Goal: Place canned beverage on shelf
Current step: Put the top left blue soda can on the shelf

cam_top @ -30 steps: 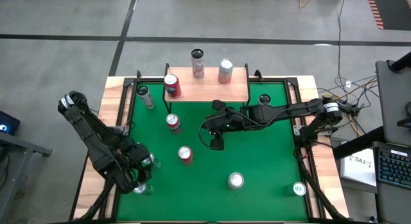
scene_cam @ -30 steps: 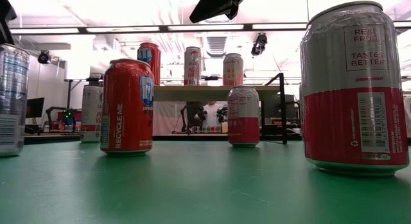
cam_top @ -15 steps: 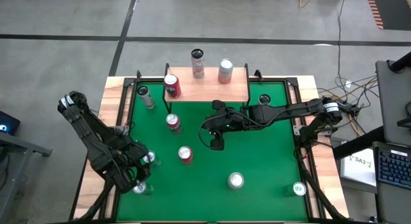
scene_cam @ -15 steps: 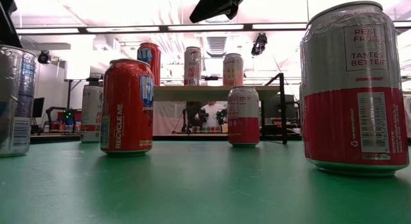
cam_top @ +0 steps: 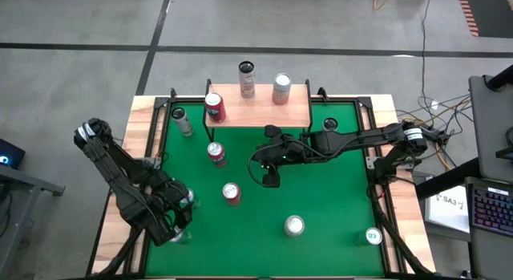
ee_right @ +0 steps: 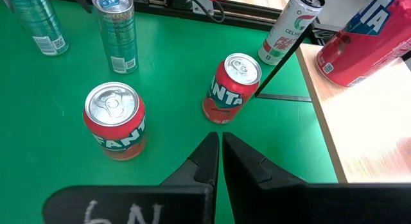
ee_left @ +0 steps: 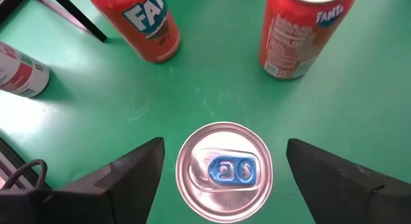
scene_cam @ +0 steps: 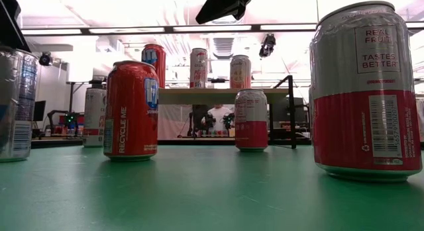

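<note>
silver can with a blue tab (ee_left: pixel 224 171) stands on the green table (cam_top: pixel 321 200), far from the light wood shelf (cam_top: pixel 260 111), between the left gripper's (ee_left: pixel 221 167) wide-apart fingers, not lifted yet. three cans already stand on the shelf. right gripper (ee_right: pixel 215 155), fingers pressed together, waits near the shelf.

three cans (cam_top: pixel 247 79) crowding shelf (cam_top: pixel 298 111), right part seemingly free

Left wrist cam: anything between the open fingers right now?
Yes. In the left wrist view a silver can with a blue tab stands upright between the left gripper's open fingers, with green table showing on both sides; neither finger touches it.
</note>
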`<state>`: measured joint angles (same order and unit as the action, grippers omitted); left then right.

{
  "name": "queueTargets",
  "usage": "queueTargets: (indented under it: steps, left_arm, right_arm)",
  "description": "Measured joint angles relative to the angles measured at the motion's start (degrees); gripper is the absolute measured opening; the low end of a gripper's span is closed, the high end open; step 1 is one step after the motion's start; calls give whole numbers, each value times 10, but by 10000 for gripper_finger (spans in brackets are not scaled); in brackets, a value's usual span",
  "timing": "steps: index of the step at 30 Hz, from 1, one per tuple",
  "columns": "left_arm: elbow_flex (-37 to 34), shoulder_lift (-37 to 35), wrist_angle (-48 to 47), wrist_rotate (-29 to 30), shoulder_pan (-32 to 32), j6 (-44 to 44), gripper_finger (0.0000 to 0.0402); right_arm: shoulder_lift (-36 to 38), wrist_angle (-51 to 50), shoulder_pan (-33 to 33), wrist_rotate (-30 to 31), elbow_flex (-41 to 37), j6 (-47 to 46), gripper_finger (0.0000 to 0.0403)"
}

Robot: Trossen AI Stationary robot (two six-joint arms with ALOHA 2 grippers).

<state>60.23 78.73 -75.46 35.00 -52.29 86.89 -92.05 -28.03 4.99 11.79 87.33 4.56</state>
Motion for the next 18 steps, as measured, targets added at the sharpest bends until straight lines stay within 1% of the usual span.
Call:
queueTargets:
  steps: [13, 16, 18]
  left_arm:
    - [0, 83, 0, 0, 0, 36, 312]
    - [0, 94, 0, 0, 0, 37, 301]
    - [0, 97, 0, 0, 0, 37, 284]
  right_arm:
    - [0, 0, 0, 0, 0, 0, 13]
    - [0, 0, 0, 0, 0, -1, 13]
    - [0, 0, 0, 0, 0, -4, 13]
